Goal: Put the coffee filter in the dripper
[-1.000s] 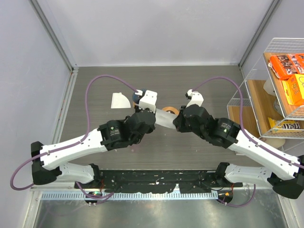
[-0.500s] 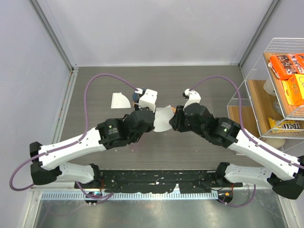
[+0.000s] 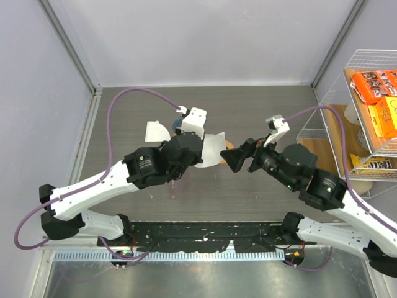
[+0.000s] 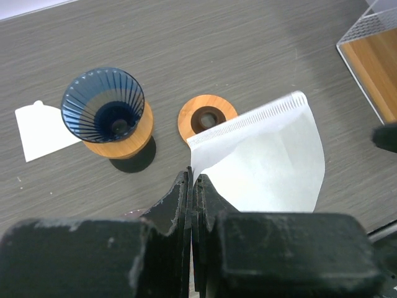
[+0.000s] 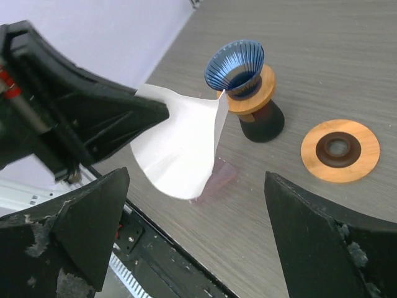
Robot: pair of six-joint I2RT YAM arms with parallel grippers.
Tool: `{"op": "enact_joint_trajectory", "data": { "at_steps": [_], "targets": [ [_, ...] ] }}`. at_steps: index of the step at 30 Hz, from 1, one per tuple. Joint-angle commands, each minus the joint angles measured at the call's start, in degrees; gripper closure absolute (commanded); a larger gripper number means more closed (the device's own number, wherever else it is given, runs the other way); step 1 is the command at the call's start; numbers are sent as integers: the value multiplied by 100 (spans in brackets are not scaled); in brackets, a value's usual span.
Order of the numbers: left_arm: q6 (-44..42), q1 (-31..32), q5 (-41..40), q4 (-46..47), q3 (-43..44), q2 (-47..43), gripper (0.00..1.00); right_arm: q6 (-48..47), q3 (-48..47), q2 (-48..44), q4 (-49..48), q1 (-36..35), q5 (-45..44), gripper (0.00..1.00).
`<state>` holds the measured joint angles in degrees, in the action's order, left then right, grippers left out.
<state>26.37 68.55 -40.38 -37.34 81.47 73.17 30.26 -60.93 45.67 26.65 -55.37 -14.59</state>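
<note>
Left arm reaches forward toward table centre, left gripper (image 4: pixel 193 178) with jaws pinched together on a corner of the coffee filter (image 4: pixel 267 155). Right arm is bent in from the right, wrist raised, and points at the left. Right gripper (image 5: pixel 197 177) spread wide, holding nothing.

The coffee filter (image 4: pixel 263 158) in the black left tool (image 4: pixel 193 181) is plain white, with a finely crimped seam. Beyond the tool, the dripper (image 4: pixel 93 99) is dark translucent blue with pale ribs, on a tan wooden collar (image 4: pixel 133 139). The flat ring (image 4: pixel 188 121) is orange-tan with a dark centre. The surface (image 4: pixel 260 43) is grey woodgrain.
</note>
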Motion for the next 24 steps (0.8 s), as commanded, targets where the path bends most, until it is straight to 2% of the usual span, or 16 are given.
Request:
{"op": "enact_joint_trajectory", "data": {
  "at_steps": [1,4,7,14,20,24],
  "targets": [
    [-27,-219,30,-212,448,40,98,-196,493,-741,-993,9,-18,5],
    [-36,-491,319,-291,580,66,98,-336,888,-1330,-1416,9,158,5],
    [-35,-1088,1214,-431,747,84,99,-530,1004,-1640,-1663,9,369,5],
    [-334,-2143,2235,-976,1238,277,100,-582,1065,-1790,-882,9,-474,5],
    [-501,-2610,2710,-1389,1704,681,100,-776,1083,-1790,-609,9,-527,5],
    [-589,-2847,2728,-1469,1863,945,100,-846,1118,-1877,-416,9,-807,5]
  ]
}}
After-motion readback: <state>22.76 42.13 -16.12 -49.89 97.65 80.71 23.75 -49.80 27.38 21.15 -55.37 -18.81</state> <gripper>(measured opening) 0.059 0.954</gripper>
